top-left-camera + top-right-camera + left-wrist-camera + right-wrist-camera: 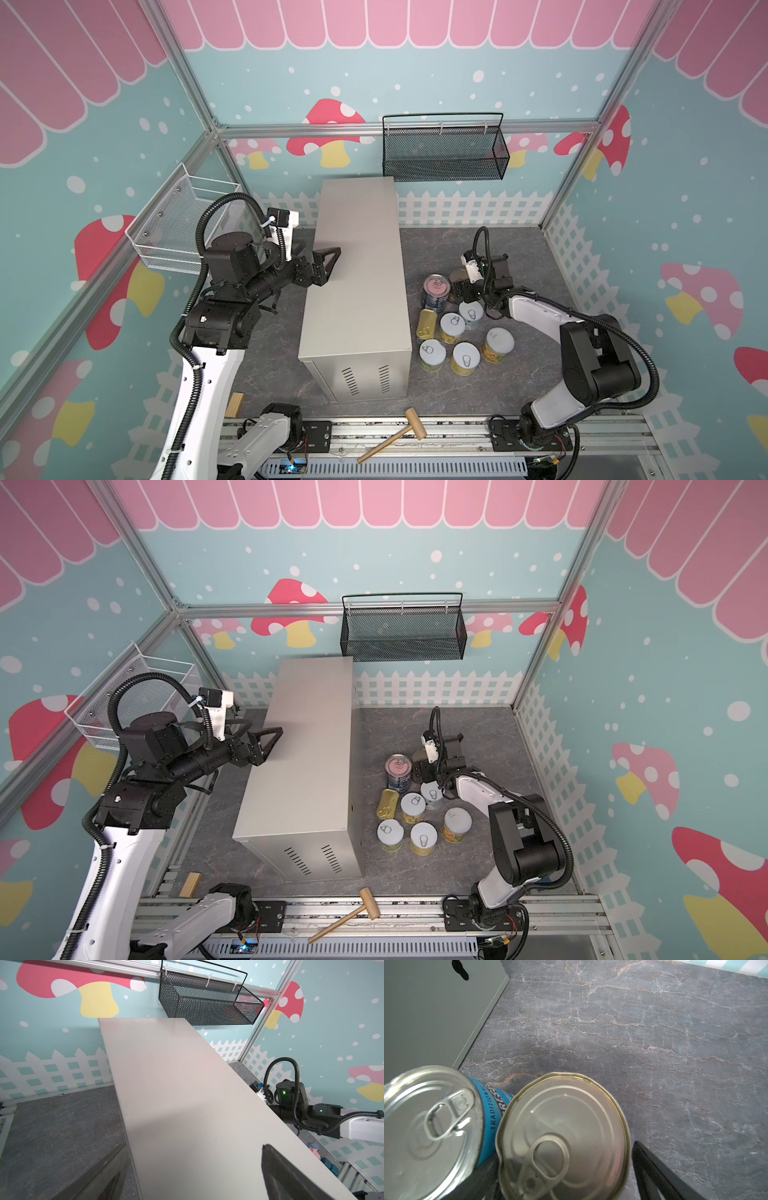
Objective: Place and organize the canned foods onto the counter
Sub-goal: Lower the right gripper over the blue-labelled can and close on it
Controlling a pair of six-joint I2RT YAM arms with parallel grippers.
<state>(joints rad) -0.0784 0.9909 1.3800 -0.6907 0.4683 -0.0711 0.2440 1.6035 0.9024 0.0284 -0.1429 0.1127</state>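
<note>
The counter (357, 270) (307, 750) is a long beige-grey box in mid-table, and its flat top (176, 1095) is bare. The canned foods cluster on the table to its right. A tall blue can (436, 289) (425, 1126) stands beside a second tall can (457, 276) (564, 1122). My right gripper (459, 289) (564, 1153) straddles that second can, with its jaws open on either side. Nearer are a flat gold tin (427, 324) and several short yellow-labelled cans (452, 326) (424, 838). My left gripper (320, 249) (194, 1147) hovers open and empty over the counter's left edge.
A black mesh basket (444, 151) hangs on the back wall, and a white wire basket (178, 224) on the left wall. A wooden mallet (395, 436) lies on the front rail. A small wooden block (235, 405) sits at the front left.
</note>
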